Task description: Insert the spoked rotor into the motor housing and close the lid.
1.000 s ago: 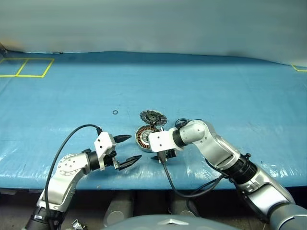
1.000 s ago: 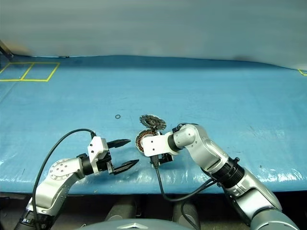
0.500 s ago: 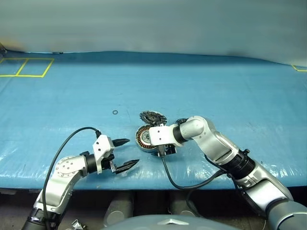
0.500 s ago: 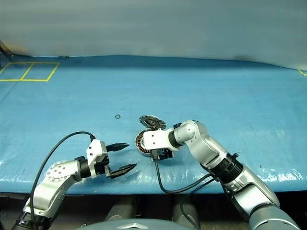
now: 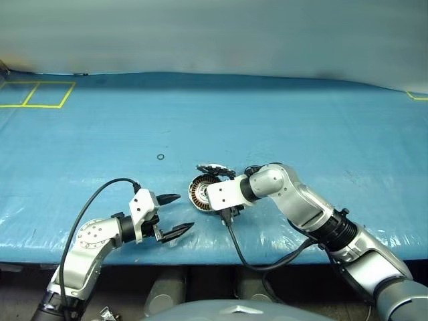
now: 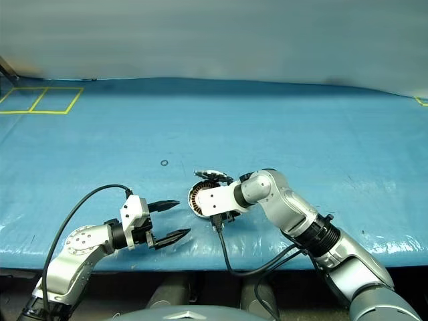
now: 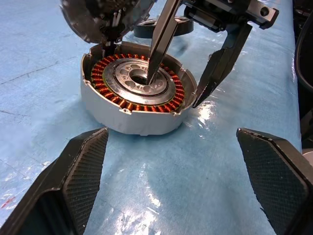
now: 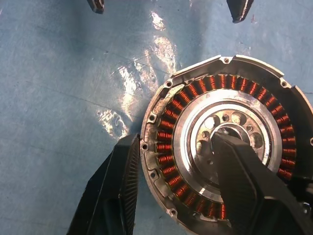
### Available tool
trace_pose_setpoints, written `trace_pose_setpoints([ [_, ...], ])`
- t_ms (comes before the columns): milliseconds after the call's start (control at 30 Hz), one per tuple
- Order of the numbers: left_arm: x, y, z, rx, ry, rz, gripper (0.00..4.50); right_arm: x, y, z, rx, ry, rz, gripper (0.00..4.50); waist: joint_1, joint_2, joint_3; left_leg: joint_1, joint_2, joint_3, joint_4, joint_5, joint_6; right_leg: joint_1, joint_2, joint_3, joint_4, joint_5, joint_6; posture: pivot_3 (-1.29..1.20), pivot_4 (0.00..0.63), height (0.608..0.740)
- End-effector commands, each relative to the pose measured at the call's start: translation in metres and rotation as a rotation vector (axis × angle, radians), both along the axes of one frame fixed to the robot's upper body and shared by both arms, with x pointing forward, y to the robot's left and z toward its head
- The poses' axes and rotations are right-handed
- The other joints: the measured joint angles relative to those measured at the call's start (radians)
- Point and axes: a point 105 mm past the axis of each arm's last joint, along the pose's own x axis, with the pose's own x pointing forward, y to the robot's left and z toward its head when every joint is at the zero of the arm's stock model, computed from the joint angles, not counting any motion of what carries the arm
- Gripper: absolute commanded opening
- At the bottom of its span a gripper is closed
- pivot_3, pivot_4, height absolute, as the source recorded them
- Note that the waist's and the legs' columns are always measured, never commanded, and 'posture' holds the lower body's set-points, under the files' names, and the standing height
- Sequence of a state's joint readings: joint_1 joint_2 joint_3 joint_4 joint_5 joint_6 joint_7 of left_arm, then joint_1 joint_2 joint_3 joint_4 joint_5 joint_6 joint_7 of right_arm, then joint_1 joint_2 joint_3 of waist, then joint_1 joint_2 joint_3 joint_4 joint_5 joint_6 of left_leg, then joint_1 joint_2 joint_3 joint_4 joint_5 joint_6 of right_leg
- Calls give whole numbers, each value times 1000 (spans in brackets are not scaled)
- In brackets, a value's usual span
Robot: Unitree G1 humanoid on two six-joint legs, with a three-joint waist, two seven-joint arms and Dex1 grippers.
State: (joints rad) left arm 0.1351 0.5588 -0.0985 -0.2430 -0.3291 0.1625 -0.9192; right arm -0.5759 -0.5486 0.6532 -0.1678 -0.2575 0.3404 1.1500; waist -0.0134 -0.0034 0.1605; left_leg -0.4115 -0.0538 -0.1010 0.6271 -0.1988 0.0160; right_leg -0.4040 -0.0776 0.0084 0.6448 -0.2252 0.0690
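Note:
The motor housing (image 5: 199, 194) lies on the blue sheet near the front, its copper windings and silver hub (image 8: 230, 132) facing up. Its lid (image 5: 212, 168) hangs tilted over the far edge, jagged dark face (image 7: 98, 17) toward the windings. My right gripper (image 8: 176, 142) straddles the housing wall. One finger (image 7: 156, 44) stands in the hub's centre hole and the other (image 7: 220, 63) presses the outer rim. Part of a black-rimmed wheel, the spoked rotor (image 7: 142, 30), lies behind the housing. My left gripper (image 5: 182, 212) stands open, a hand's width left of the housing.
A tiny loose ring (image 5: 160, 157) lies on the sheet, far left of the housing. Yellow tape squares (image 5: 37, 93) mark the far left corner. The table's front edge (image 5: 267, 251) runs just below both grippers.
The right gripper's fingers have narrowed onto the housing wall. The lid has tipped from nearly upright to lower over the housing. The left arm has stayed in place.

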Motion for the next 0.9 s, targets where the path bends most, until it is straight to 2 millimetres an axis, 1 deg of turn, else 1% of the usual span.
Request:
trace_pose_setpoints([
  [33, -1, -7, 10, -12, -37, -24, 4500, 11, -3, 1, -44, -73, -4, 1949, 0, 0, 0, 0, 0, 0, 0, 0, 0, 0, 0, 0, 0, 0, 0, 0, 150, 740],
  [133, -1, -8, 10, -14, -36, -28, 4500, 13, -2, 5, -46, -83, 10, 1949, 0, 0, 0, 0, 1, 0, 0, 1, -1, 0, 0, 0, 0, 1, 0, 0, 150, 740],
  [300, -2, -11, 11, -17, -36, -33, 4500, 26, -11, 7, -105, -110, 19, 1949, 0, 0, 0, 0, 1, 0, 0, 2, -1, 0, 0, 0, 0, 1, 0, 0, 150, 740],
  [433, -1, -13, 12, -17, -37, -33, 4500, 25, -18, 3, -180, -142, 115, 1949, 2, 0, 0, 0, 1, 0, 0, 2, -1, 0, 1, 0, 0, 2, -1, 0, 150, 740],
  [500, -1, -13, 11, -17, -36, -31, 4500, 19, -18, 1, -205, -135, 166, 1949, 2, 0, 0, 0, 0, 0, 0, 2, -1, 0, 0, 0, 0, 1, -1, 0, 150, 740],
  [567, -1, -13, 11, -18, -36, -30, 4500, 17, -18, -1, -214, -132, 188, 1949, 2, 0, 0, 0, 0, 0, 0, 2, -1, 0, 0, 0, 0, 2, -1, 0, 150, 740],
  [767, -3, -15, 11, -20, -33, -27, 4500, 21, -16, 0, -204, -160, 193, 1949, 2, 0, 0, 0, 0, 0, 0, 2, -1, 0, 0, 0, 0, 1, -1, 0, 150, 740],
  [833, -3, -14, 10, -17, -34, -25, 4500, 22, -14, 4, -186, -178, 190, 2600, 2, 0, 0, 0, 1, 0, 0, 2, -1, 0, 1, 0, 0, 1, -1, 0, 150, 740],
  [867, -3, -14, 10, -16, -34, -24, 4500, 22, -13, 8, -172, -181, 184, 2732, 2, 0, 0, 0, 1, 0, 0, 2, -1, 0, 1, 0, 0, 1, -1, 0, 150, 740],
  [900, -3, -13, 10, -17, -34, -23, 4500, 22, -11, 11, -156, -183, 181, 2732, 2, 0, 0, 0, 1, 0, 0, 2, -1, 0, 1, 0, 0, 1, -1, 0, 150, 740],
])
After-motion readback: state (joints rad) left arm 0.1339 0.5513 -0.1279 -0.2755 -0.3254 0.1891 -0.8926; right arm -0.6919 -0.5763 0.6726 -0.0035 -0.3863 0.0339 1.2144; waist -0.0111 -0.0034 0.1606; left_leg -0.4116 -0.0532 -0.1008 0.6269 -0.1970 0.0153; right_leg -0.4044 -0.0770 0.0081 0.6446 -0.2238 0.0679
